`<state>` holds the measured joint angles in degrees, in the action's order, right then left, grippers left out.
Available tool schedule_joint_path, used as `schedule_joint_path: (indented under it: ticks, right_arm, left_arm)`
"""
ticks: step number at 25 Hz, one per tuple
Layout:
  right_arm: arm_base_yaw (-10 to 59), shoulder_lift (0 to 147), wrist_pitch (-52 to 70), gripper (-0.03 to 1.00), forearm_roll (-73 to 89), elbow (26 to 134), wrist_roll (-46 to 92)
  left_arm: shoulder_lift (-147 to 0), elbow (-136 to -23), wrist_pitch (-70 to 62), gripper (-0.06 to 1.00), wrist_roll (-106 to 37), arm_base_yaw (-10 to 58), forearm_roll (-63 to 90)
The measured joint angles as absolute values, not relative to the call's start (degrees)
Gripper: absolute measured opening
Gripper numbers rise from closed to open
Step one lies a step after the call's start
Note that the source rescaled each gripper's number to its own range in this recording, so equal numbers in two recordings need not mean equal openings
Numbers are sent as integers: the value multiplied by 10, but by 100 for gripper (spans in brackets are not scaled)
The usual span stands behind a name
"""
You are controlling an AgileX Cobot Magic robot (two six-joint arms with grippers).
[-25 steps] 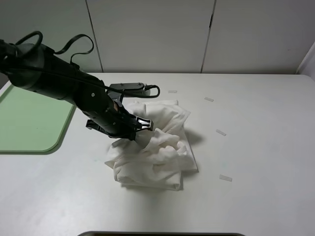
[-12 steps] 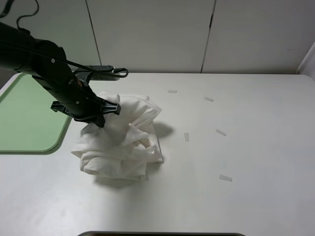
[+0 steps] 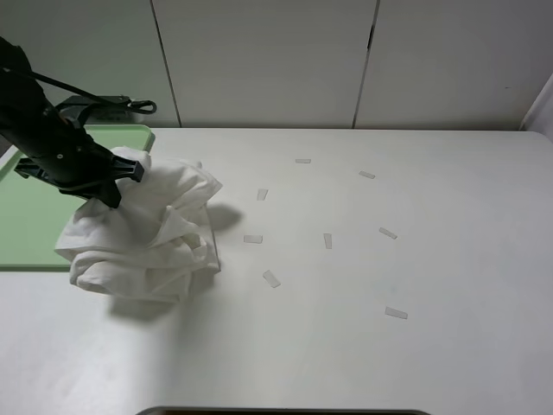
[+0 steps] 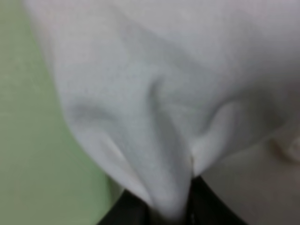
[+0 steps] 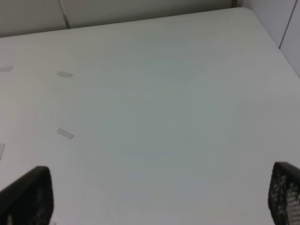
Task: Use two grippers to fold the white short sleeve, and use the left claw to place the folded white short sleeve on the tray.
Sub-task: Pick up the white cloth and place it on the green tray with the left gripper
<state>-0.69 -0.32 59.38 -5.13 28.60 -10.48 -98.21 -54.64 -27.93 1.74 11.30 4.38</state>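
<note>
The white short sleeve [image 3: 147, 229] hangs as a crumpled bundle, its lower part just above the table and its left edge over the rim of the light-green tray [image 3: 30, 220]. My left claw [image 3: 121, 180] is shut on the top of the bundle, above the tray's right edge. The left wrist view is filled with white cloth [image 4: 154, 103] pinched between the black fingers [image 4: 126, 211], with green tray [image 4: 28, 140] beside it. My right gripper [image 5: 157, 190] is open over bare table and holds nothing. It is outside the exterior high view.
Several small white tape strips [image 3: 253, 239] lie scattered across the middle and right of the white table [image 3: 415, 259]. Several strips [image 5: 65, 133] show in the right wrist view. White cabinet doors stand behind the table.
My left claw has carried the shirt bundle leftward, from mid-table to the tray's right edge. Tape strips that lay under the shirt are uncovered. The right gripper stays open.
</note>
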Motion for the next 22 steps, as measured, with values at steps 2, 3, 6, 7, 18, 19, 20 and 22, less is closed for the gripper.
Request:
schedule_joint_path:
  ticks: [2, 3, 6, 7, 18, 19, 20, 22]
  right_arm:
    - [-7, -3, 593, 100, -51, 286, -105]
    - [-7, -3, 593, 100, -51, 286, -105]
    - [-7, -3, 593, 100, -51, 286, -105]
    - [-7, -3, 593, 100, -51, 286, -105]
    - [-7, -3, 593, 100, -51, 286, -105]
    - [-7, -3, 593, 100, -51, 286, -105]
    - [-7, -3, 593, 100, -51, 286, -105]
    - [-7, -3, 593, 100, -51, 286, -105]
  left_arm:
    - [-981, -546, -284, 7, -5, 92, 44]
    - [-981, -546, -286, 7, -18, 82, 44]
    - [-980, -546, -289, 7, -48, 58, 44]
    - [-980, -546, -290, 7, -58, 51, 44]
    - [-979, -546, -272, 7, -154, -40, 46]
    - [-979, -546, -266, 7, -159, -49, 46]
    - [-979, -546, -259, 7, -164, -57, 46]
    - [-979, -546, -248, 7, -173, -69, 46]
